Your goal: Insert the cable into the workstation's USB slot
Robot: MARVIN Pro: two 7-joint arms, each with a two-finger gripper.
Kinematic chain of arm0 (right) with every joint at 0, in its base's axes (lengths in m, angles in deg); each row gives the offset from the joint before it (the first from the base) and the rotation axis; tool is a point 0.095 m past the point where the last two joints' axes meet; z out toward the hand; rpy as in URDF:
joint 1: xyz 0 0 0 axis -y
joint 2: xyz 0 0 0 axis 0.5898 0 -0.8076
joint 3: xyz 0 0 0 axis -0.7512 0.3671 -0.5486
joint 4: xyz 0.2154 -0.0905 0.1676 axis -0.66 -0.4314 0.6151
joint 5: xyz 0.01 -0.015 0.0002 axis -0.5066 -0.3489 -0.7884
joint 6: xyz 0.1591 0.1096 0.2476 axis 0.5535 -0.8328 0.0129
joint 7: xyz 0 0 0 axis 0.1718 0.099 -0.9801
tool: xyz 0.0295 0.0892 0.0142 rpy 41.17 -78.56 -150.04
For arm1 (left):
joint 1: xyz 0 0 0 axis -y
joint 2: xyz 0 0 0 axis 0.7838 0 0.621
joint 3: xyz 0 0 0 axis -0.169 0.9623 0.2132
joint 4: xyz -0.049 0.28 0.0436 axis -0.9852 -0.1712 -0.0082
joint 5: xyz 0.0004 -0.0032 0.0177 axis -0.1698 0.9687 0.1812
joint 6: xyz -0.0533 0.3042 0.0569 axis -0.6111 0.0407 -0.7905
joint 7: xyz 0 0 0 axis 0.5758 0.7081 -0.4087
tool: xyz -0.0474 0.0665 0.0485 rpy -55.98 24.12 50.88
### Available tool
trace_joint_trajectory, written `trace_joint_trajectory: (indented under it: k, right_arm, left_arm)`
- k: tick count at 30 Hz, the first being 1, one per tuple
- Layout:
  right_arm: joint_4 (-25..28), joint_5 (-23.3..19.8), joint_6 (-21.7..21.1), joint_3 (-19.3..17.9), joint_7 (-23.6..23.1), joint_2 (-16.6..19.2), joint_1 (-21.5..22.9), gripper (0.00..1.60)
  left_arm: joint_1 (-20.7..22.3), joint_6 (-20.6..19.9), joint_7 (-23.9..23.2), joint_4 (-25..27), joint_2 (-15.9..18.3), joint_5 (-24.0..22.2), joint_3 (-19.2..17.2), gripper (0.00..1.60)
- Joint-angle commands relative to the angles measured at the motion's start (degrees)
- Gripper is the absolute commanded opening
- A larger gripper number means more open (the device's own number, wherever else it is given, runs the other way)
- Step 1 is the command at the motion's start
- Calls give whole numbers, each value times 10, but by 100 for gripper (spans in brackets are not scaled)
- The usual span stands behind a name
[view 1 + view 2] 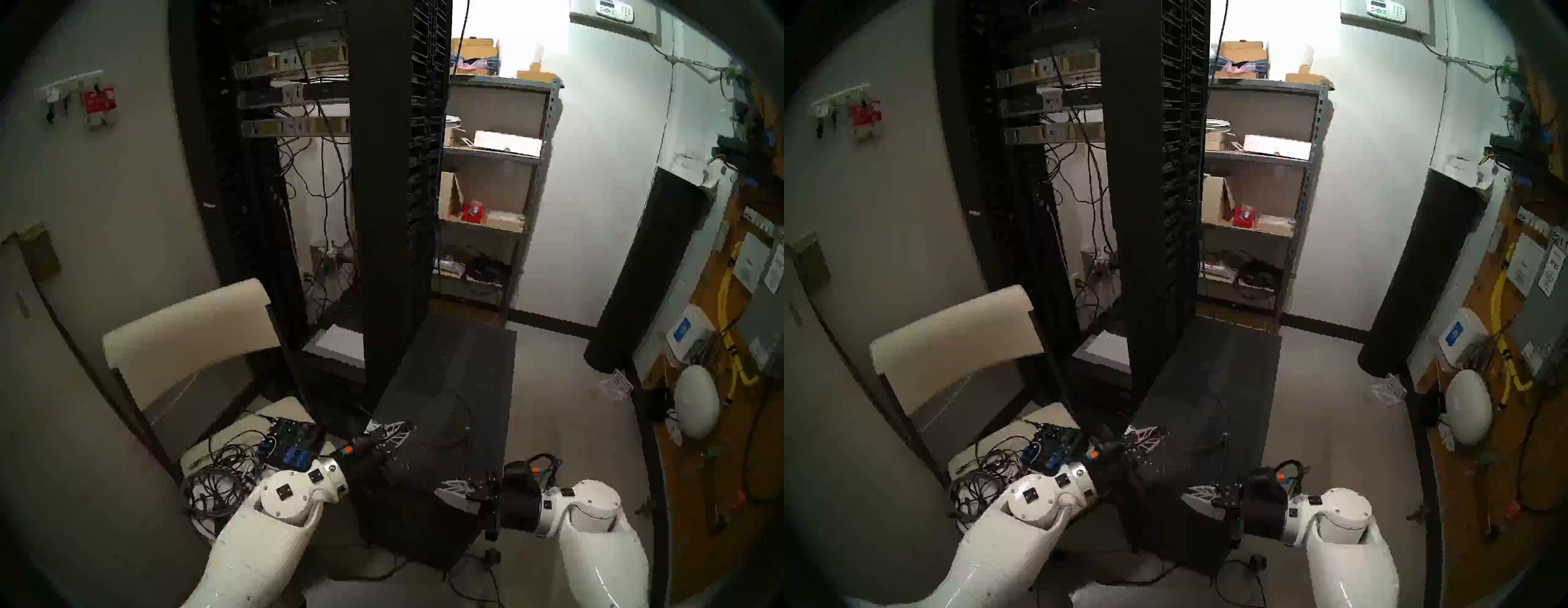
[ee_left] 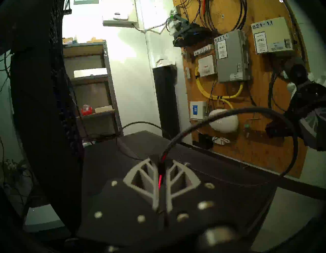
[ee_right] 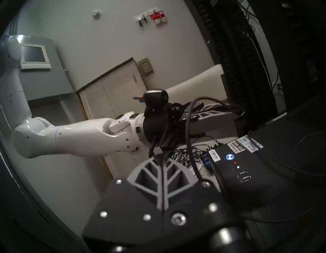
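The workstation (image 1: pixel 449 382) is a black tower lying between my two arms. The right wrist view shows its front panel (image 3: pixel 261 185) with a blue-lit button (image 3: pixel 229 156), a red LED and the pair of USB slots (image 3: pixel 245 176), both empty. My left gripper (image 2: pixel 161 169) is shut on the thin dark cable (image 2: pixel 229 113), which arcs up and right from its fingertips. In the right wrist view the cable (image 3: pixel 189 141) hangs from the left gripper and passes just right of my right gripper (image 3: pixel 163 159). That gripper's fingers are pressed together, and I see nothing held between them. The plug is hidden.
A tall black server rack (image 1: pixel 382 212) stands just behind the workstation. A cream chair (image 1: pixel 191 335) on the left carries a heap of cords (image 1: pixel 220 479) and a blue-black device (image 1: pixel 288 446). A metal shelf (image 1: pixel 488 191) stands behind. A black column (image 1: pixel 649 276) and wall-mounted boxes (image 1: pixel 746 288) are on the right.
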Motion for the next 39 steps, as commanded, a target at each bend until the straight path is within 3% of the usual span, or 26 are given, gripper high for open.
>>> trace_joint_trajectory:
  k: [1, 14, 28, 39]
  right_arm:
    - [-10, 19, 25, 0, 35, -13, 9, 0]
    - [-41, 32, 78, -10, 67, -26, 34, 0]
    - [-66, 30, 111, -20, 76, -33, 52, 0]
    - [-76, 28, 121, -24, 74, -35, 61, 0]
  left_arm:
    - [-3, -15, 1, 15, -6, -12, -4, 0]
    - [-38, -56, 34, 45, -26, -18, -16, 0]
    - [-66, -85, 31, 74, -36, -56, -19, 0]
    - [-65, -66, 33, 49, -37, -53, -20, 0]
